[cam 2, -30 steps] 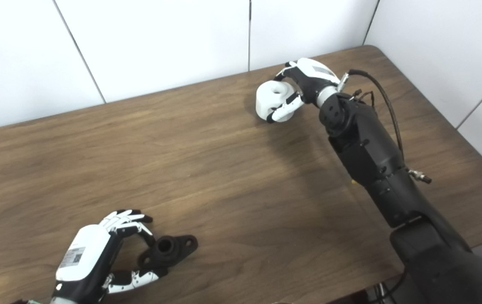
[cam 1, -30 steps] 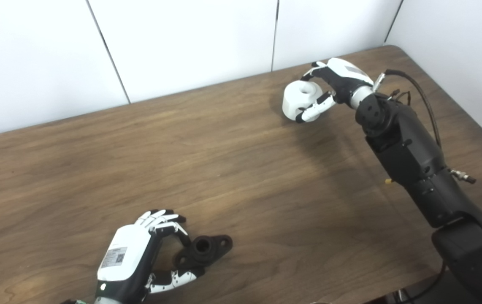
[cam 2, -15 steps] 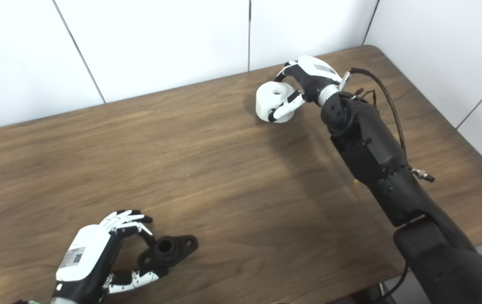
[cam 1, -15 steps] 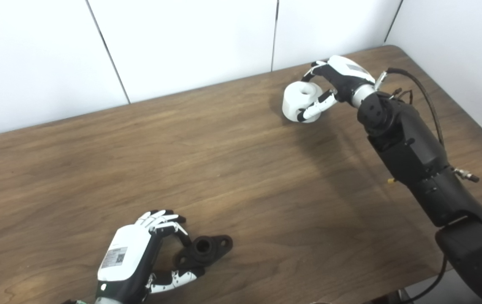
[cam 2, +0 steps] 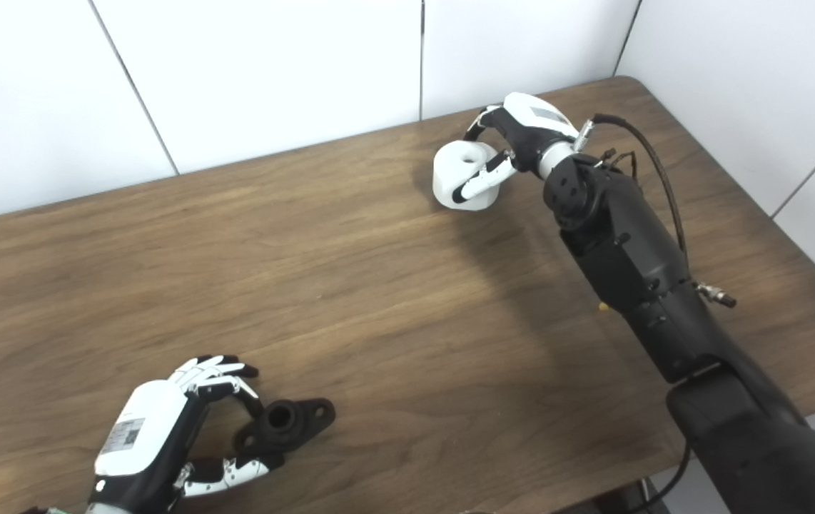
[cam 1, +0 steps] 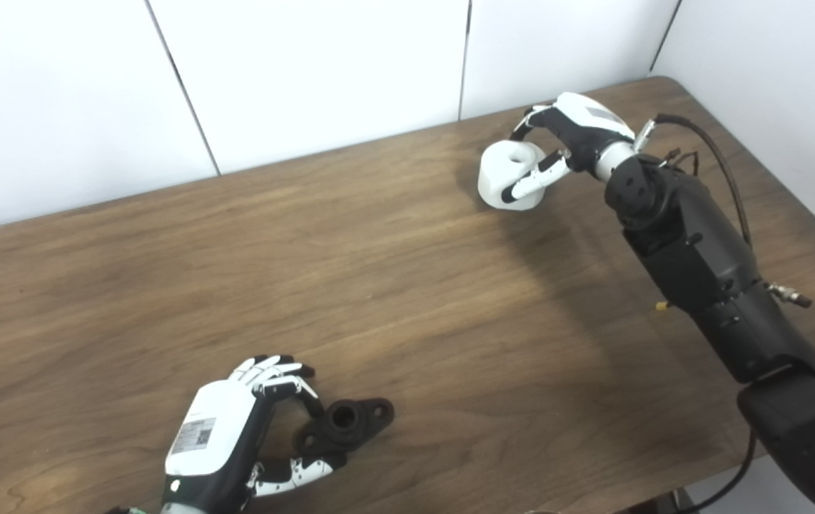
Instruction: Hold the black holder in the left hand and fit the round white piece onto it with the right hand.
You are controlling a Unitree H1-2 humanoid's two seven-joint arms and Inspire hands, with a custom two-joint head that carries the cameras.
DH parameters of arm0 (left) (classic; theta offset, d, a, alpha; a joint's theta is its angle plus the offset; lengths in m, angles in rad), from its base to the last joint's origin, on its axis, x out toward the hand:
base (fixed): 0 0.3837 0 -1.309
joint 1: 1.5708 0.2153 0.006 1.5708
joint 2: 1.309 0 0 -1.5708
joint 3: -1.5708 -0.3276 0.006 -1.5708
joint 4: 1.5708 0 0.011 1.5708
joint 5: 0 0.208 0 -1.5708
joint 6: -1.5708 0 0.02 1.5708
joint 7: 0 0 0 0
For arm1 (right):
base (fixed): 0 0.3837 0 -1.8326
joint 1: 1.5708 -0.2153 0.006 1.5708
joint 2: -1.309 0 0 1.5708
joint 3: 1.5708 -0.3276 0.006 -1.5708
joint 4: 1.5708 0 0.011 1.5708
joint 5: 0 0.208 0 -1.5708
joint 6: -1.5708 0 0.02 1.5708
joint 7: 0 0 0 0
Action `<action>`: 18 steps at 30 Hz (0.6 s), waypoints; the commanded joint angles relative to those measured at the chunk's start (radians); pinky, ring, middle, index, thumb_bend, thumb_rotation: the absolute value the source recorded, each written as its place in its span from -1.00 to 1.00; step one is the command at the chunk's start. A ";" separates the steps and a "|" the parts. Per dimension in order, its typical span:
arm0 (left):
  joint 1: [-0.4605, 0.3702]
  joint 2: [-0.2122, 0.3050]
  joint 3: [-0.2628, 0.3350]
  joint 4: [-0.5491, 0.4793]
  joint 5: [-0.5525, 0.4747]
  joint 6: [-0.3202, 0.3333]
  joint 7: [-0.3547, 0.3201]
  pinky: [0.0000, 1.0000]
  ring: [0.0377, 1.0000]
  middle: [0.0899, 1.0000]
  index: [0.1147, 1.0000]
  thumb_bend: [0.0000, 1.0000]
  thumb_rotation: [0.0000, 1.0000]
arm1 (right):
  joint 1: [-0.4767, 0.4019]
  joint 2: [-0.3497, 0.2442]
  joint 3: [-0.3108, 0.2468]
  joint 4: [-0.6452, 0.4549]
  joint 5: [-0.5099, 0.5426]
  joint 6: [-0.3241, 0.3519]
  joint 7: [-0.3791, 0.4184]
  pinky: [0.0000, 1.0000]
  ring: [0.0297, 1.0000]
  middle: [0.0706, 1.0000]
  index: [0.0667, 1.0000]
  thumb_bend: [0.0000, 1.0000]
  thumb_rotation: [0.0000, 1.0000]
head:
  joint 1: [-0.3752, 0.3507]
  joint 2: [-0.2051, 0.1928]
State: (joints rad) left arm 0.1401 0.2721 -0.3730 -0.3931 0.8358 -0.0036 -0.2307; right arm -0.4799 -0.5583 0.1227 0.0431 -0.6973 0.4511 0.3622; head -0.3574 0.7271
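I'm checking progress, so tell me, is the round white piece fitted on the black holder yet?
Not yet. The white piece sits in the right hand at the table's far side; the black holder is near, at the left hand.

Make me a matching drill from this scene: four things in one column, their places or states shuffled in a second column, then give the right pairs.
Things:
1. black holder
2. round white piece
3. left hand
4. right hand

Places or states:
A. far side of the table, fingers curled around the white part
B. near edge of the table, fingers around the black part
C. lying on the wood near the front, hole facing up
D. near the back wall, gripped, a hole in its top

Pairs: 1-C, 2-D, 3-B, 4-A
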 commanded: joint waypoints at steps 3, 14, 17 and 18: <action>0.020 0.004 -0.005 -0.015 0.006 0.007 -0.028 0.82 0.69 0.50 -0.16 0.04 -0.90 | -0.049 -0.035 -0.008 -0.025 0.004 -0.028 -0.028 0.77 0.96 0.83 0.30 0.69 -0.33 | -0.002 0.001; 0.020 0.002 0.002 -0.030 0.005 0.021 -0.039 0.83 0.68 0.51 -0.16 0.04 -0.90 | -0.047 -0.040 -0.002 -0.029 0.007 -0.024 -0.021 0.76 0.95 0.82 0.28 0.67 -0.38 | -0.002 0.008; 0.020 0.001 0.002 -0.031 0.006 0.025 -0.041 0.83 0.68 0.51 -0.16 0.03 -0.90 | -0.046 -0.041 0.000 -0.030 0.006 -0.023 -0.020 0.74 0.95 0.82 0.28 0.67 -0.38 | -0.001 0.009; 0.019 0.001 0.002 -0.033 0.007 0.027 -0.044 0.84 0.68 0.51 -0.16 0.03 -0.90 | -0.046 -0.041 0.001 -0.030 0.007 -0.024 -0.020 0.74 0.95 0.82 0.28 0.67 -0.39 | -0.001 0.009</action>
State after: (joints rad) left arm 0.1460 0.2685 -0.3700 -0.4144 0.8364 0.0166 -0.2504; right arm -0.4799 -0.5653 0.1303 0.0432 -0.6919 0.4508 0.3606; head -0.3574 0.7348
